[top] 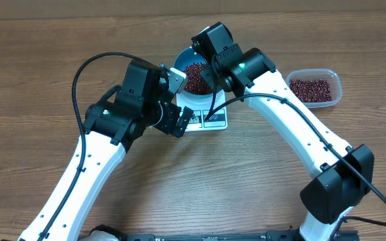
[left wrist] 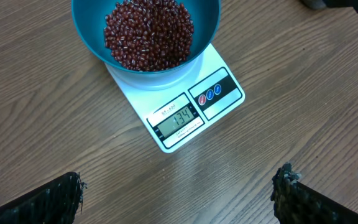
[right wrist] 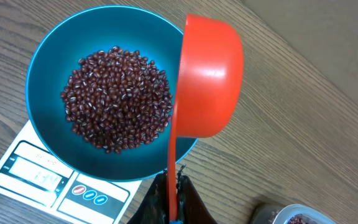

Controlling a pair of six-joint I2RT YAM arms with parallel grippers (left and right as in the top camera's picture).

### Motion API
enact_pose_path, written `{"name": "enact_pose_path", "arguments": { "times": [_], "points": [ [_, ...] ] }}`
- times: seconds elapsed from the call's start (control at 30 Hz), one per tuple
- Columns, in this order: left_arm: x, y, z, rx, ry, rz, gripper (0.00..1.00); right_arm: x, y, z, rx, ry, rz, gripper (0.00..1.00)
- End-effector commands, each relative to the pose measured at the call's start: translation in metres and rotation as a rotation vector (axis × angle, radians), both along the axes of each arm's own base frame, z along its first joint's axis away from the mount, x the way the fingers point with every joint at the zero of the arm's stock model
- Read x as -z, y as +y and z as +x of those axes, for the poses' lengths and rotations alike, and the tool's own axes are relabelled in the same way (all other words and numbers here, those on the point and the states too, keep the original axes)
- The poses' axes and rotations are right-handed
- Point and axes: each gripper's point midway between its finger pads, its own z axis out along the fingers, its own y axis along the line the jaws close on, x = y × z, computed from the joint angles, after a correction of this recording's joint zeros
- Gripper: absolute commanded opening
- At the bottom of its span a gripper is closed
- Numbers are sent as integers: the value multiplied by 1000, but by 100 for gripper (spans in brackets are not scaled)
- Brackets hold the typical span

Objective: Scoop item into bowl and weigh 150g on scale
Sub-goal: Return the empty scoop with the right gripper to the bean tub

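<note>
The blue bowl [left wrist: 207, 32] stands on the white scale [left wrist: 219, 68] and holds a heap of dark red-brown beans [left wrist: 148, 34]. The scale's display [left wrist: 178, 119] reads 134. My left gripper [left wrist: 179, 198] hovers over the edge of the scale, by its display, open wide, with nothing between its fingers [left wrist: 61, 200]. My right gripper [right wrist: 174, 200] is shut on the thin handle of an orange-red scoop [right wrist: 211, 78]. The scoop is tipped on its side over the bowl's [right wrist: 42, 81] right rim, its back towards the camera and its inside hidden. Both arms meet at the bowl [top: 179, 67] in the overhead view.
A clear plastic tub [top: 334, 86] with more beans [top: 310, 88] stands to the right of the scale [top: 213, 122]; its corner shows in the right wrist view [right wrist: 291, 216]. The wooden table [top: 39, 60] extends on all sides.
</note>
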Motion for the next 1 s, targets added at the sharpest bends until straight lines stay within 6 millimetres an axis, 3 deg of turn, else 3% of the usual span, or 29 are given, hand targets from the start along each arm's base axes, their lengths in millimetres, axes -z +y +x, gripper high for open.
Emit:
{"name": "enact_pose_path", "arguments": {
  "times": [0.0, 0.13, 0.23, 0.37, 0.47, 0.63, 0.67, 0.8, 0.97],
  "points": [
    [-2, 1, 0, -14, -4, -4, 99, -30, -3, 2, 42, -52, 79, 4],
    [-2, 1, 0, -14, -4, -4, 100, -43, -12, 1, 50, -18, 203, 4],
    [-2, 1, 0, -14, -4, -4, 100, -59, -37, 0, 76, -5, 285, 4],
    [-2, 1, 0, -14, -4, -4, 99, -76, -92, -3, 164, 15, 362, 4],
    [-2, 1, 0, -14, -4, -4, 100, -76, -135, -6, 259, 43, 381, 4],
    [-2, 1, 0, -14, -4, -4, 100, -51, -220, -20, 481, 138, 360, 4],
    [-2, 1, 0, -14, -4, -4, 100, -32, -250, -28, 570, 195, 355, 4],
    [-2, 1, 0, -14, -4, -4, 100, -10, -271, -37, 635, 246, 353, 4],
    [-2, 1, 0, -14, -4, -4, 100, 11, -275, -44, 652, 296, 346, 4]
  ]
}}
